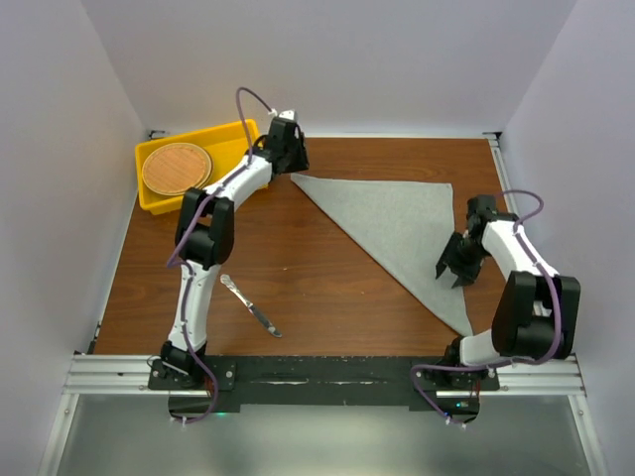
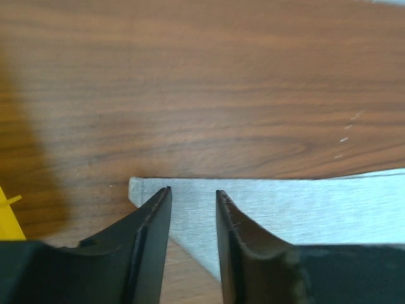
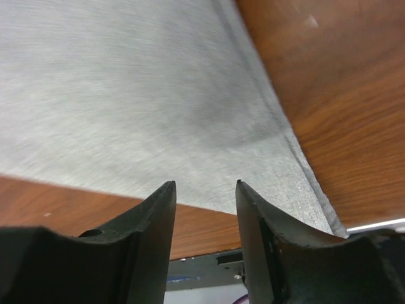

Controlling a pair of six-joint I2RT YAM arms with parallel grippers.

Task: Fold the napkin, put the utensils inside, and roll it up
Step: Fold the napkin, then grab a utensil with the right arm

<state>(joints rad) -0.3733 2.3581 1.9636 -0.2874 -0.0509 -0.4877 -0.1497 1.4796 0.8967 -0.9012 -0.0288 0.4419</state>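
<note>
Grey napkin (image 1: 397,223) lies folded triangular; my left pincer (image 2: 193,193) and right pincer (image 3: 205,185) gape empty; knife (image 1: 250,306) not yet inside, nothing rolled.

Left arm stretched far forward, left gripper (image 1: 294,167) pointing down, jaws parted. Right arm folded back, elbow high, right gripper (image 1: 449,275) angled down, jaws parted.

Wooden table (image 1: 327,288) carries grey triangular napkin (image 1: 397,223), knife (image 1: 250,305), yellow tray (image 1: 230,144).
</note>
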